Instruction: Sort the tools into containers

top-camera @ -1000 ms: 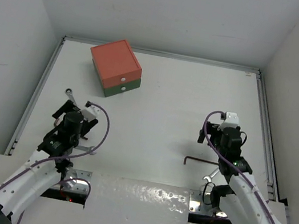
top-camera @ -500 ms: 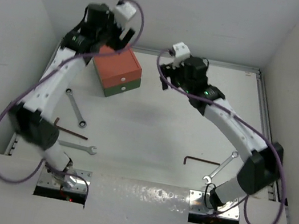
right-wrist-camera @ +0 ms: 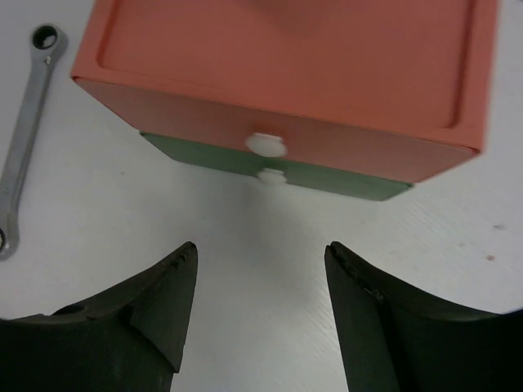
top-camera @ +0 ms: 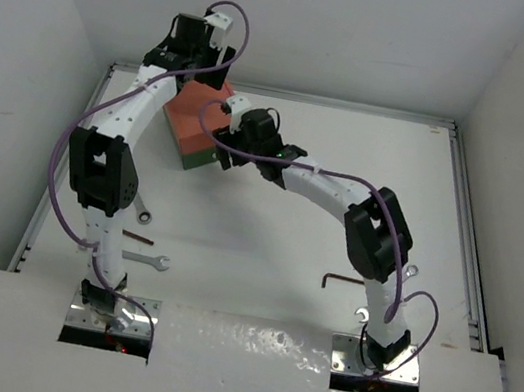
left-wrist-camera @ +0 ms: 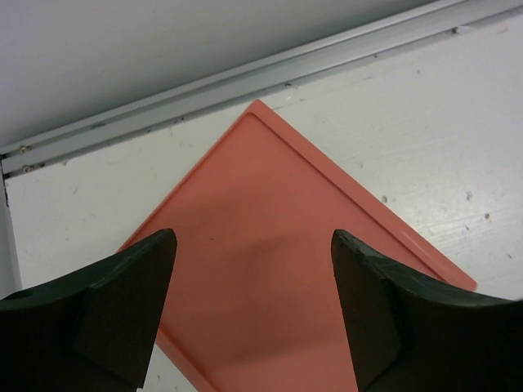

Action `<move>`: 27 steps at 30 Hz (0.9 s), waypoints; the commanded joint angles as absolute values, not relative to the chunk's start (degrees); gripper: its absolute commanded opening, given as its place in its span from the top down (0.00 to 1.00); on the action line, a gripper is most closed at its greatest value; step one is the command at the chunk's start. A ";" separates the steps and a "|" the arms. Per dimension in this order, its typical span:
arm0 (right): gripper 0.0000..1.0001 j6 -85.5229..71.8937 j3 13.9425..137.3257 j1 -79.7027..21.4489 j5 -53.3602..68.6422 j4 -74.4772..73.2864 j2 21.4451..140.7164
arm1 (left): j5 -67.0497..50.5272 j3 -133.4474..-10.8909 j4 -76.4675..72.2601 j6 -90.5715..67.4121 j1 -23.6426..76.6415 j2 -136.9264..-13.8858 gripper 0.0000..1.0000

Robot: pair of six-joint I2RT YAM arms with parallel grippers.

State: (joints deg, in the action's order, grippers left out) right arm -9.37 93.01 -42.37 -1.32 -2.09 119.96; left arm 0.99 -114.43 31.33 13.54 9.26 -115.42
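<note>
Ahead of the spread, empty right gripper (right-wrist-camera: pixel 260 273), an orange-red drawer (right-wrist-camera: pixel 286 49) tops a dark green drawer (right-wrist-camera: pixel 343 183), both white-knobbed; left gripper (left-wrist-camera: pixel 252 282) spread above

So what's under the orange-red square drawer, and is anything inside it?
Directly under the orange-red square drawer sits the dark green drawer, both shut, white round knobs facing the right gripper. Their closed fronts hide whatever is inside.
</note>
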 commanded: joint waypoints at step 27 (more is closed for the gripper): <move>0.49 -18.11 100.89 -44.73 -7.38 14.94 129.81 | 5.36 -99.06 23.03 4.83 7.47 -117.51 0.34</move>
State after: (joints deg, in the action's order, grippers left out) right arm -16.95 97.60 -44.14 -6.55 11.92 128.66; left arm 5.37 -101.30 21.21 4.82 7.70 -116.71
